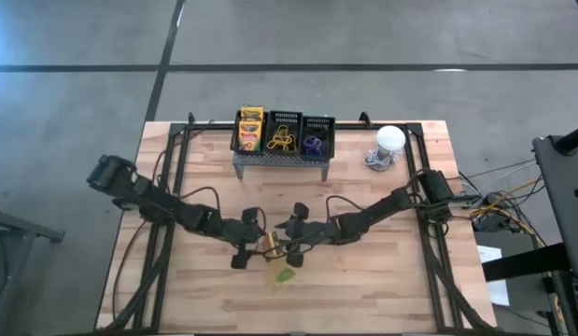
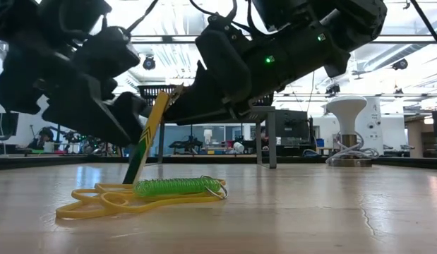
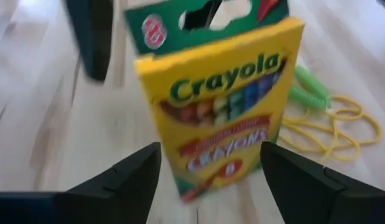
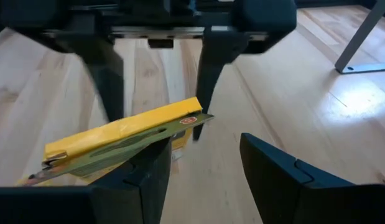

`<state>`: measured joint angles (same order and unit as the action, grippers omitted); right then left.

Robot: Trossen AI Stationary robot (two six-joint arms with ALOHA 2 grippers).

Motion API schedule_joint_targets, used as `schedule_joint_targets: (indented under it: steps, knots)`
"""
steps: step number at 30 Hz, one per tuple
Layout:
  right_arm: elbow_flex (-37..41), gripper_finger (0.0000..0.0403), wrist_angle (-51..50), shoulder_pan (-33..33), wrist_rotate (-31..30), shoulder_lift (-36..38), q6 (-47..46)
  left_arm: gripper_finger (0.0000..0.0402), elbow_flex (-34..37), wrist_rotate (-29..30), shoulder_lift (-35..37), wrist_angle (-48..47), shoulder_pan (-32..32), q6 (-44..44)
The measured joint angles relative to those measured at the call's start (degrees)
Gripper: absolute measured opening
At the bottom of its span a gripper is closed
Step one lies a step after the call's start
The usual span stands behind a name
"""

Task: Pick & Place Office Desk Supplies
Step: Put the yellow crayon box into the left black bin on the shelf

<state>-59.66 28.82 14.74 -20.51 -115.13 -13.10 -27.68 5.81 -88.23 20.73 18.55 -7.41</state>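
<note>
A yellow-and-green crayon box (image 1: 270, 245) stands tilted on its lower end (image 2: 131, 179) at mid-table, between my two grippers. My left gripper (image 1: 254, 245) is open and faces the box's printed front (image 3: 223, 106), with one finger on each side of its lower half. My right gripper (image 1: 287, 245) is open on the box's other side (image 4: 117, 140). A green coil band (image 2: 177, 187) and yellow band loops (image 2: 112, 201) lie flat just nearer than the box. Three black mesh baskets (image 1: 283, 133) sit on the grey stand at the far edge. My left gripper (image 3: 211, 180) has its open fingers (image 3: 136, 174) beside the box's lower half, slanting down, from the table's left; I cannot tell whether they touch it. My right gripper (image 4: 201, 168) comes level from the table's right; one fingertip (image 4: 148, 163) meets the box's back near its upper end (image 4: 180, 121), and the box leans there, lower end on the table.
The grey perforated stand (image 1: 281, 161) holds the baskets: crayon boxes in the left one (image 1: 250, 131), yellow bands in the middle, purple bands in the right one (image 1: 317, 138). A white dome object (image 1: 389, 140) stands at the far right. Bare wood lies toward the near edge.
</note>
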Motion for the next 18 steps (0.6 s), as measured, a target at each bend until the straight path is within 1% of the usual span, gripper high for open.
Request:
schedule_joint_targets:
  steps: [4, 7, 10, 13, 18]
  knots:
    - [0.0, 0.0187, -0.02, 0.0, 0.02, 0.0, 0.14, 0.0286, -0.11, -0.97, -4.62, 6.78, -0.2, 1.91]
    - [0.05, 0.0187, -0.07, 0.0, 0.06, 0.0, 0.24, 0.0285, -0.36, -1.52, -7.27, 8.55, -0.22, 2.38]
    - [0.05, 0.0187, -0.12, 0.0, 0.15, 0.0, 0.24, 0.0275, -0.37, -4.2, -8.42, 10.11, -0.22, 3.45]
    - [0.05, 0.0187, -0.4, 0.0, 0.17, 0.0, 0.24, 0.0251, -0.37, -5.56, -8.67, 12.26, -0.22, 4.05]
    - [0.08, 0.0187, -2.15, 0.0, 0.15, 0.22, 1.96, 0.0192, -0.4, -5.85, -8.45, 14.34, -0.11, 4.28]
